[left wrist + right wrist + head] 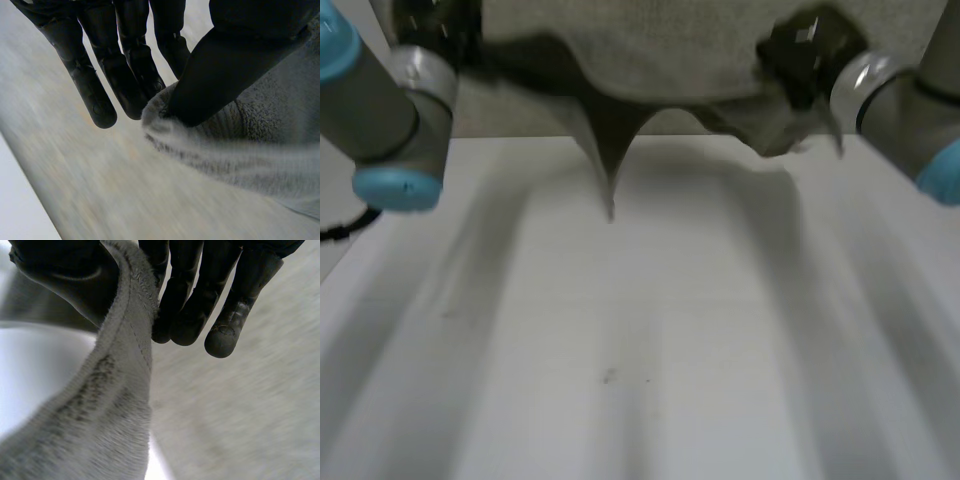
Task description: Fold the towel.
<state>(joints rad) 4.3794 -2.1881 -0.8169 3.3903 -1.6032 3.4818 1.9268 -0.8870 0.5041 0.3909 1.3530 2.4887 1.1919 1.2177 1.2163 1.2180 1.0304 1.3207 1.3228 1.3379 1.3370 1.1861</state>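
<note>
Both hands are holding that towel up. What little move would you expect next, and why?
Probably spreading the hands slightly apart. The left hand and the right hand each pinch the towel at an edge between thumb and fingers, yet its middle sags in a point towards the table. Tautening it first should help it lie flat.
</note>
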